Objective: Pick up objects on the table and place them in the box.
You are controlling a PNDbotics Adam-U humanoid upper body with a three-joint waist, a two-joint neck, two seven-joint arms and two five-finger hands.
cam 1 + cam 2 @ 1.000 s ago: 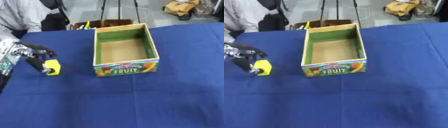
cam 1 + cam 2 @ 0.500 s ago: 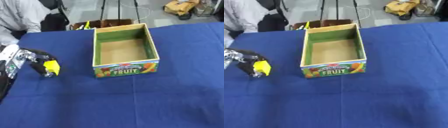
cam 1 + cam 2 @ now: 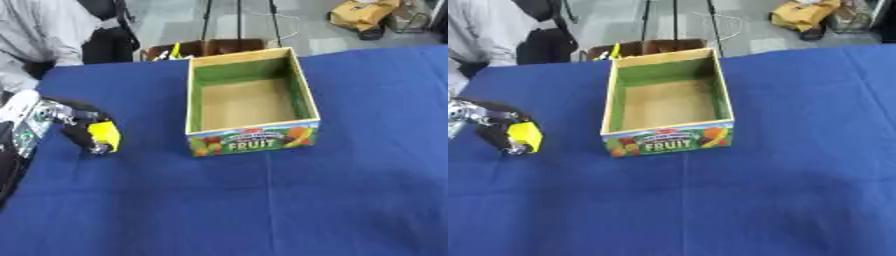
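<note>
The left hand [image 3: 77, 127] comes in from the left edge of the table [image 3: 262, 210], which is covered in blue cloth. Its black fingers [image 3: 496, 137] are curled round a small yellow block [image 3: 104, 136]; the block sits at the fingertip end of the hand, on the side facing the box, and dark fingers wrap it from behind and below. A small dark-and-silver bit shows at the block's lower edge, can't tell what it is. Can't tell whether the block touches the cloth or is just above it. The silver and white wrist part with green marks lies at the far left edge, behind the fingers. The box [image 3: 248, 140] is an open cardboard fruit box with green inner walls, a tan floor and a front panel printed with fruit and the word FRUIT. It stands upright on the table to the right of the hand, apart from it, with a strip of blue cloth between block and box. Nothing shows inside the box. The block sits about level with the box's front panel. The right hand is not seen in either view. Past the far table edge sits a brown open carton [image 3: 206, 47], just behind the box.
</note>
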